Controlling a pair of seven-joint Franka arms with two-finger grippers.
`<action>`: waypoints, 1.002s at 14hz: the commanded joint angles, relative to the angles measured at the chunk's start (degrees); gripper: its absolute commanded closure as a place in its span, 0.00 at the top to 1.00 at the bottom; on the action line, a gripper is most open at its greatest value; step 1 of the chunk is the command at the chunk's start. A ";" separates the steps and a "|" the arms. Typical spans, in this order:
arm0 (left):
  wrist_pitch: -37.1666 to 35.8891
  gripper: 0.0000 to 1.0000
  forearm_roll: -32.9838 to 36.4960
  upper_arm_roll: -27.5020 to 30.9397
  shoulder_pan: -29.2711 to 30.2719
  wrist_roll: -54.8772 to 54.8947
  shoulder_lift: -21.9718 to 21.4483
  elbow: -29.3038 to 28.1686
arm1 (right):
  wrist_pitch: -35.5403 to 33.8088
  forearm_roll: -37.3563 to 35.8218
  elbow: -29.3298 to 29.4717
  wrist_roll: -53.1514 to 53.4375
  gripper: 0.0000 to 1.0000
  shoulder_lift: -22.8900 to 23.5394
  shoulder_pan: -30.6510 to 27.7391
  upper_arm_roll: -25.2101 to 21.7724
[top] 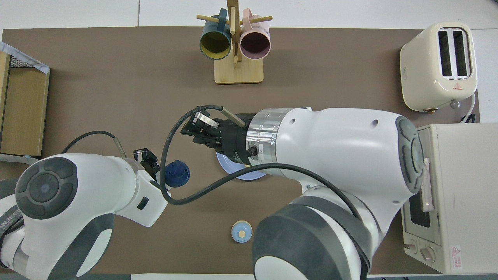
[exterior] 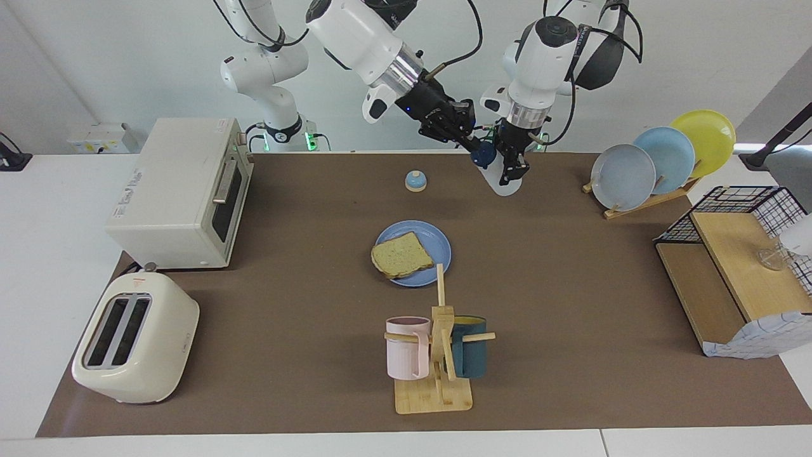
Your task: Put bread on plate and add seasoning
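Translucent seasoning bottle [exterior: 501, 174] tilting, navy cap [exterior: 484, 154] toward right arm | left gripper [exterior: 515, 170] clamping it | right gripper [exterior: 462, 133] beside cap, opening unclear | one bread slice [exterior: 401, 255], one blue plate [exterior: 438, 249]

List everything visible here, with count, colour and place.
bread: 1, tan, on plate
plate: 1, blue, table's middle
seasoning: 1, white, navy cap, in left hand
bell: 1, blue, nearer to robots than plate
mugs: 2, pink and teal, on wooden rack
toaster oven: 1, white, right arm's end
toaster: 1, cream, right arm's end
racked plates: 3, grey, light blue, yellow, left arm's end
shelf: 1, wood and wire, left arm's end
left hand: shut on seasoning
right hand: raised beside its cap
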 commanded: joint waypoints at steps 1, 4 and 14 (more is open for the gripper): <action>-0.56 0.00 0.94 0.35 -0.33 0.30 -1.06 -1.11 | -5.59 -2.11 -1.26 -1.71 1.00 -1.77 -4.05 -0.30; -0.21 0.00 0.94 0.35 -0.33 -0.13 -1.06 -0.94 | -16.66 -20.97 -0.82 -12.06 1.00 -2.03 -10.99 -0.13; -5.37 0.00 16.30 -6.40 -1.21 -13.47 9.29 10.64 | -45.95 -39.48 5.16 -38.71 1.00 -3.60 -24.02 -11.45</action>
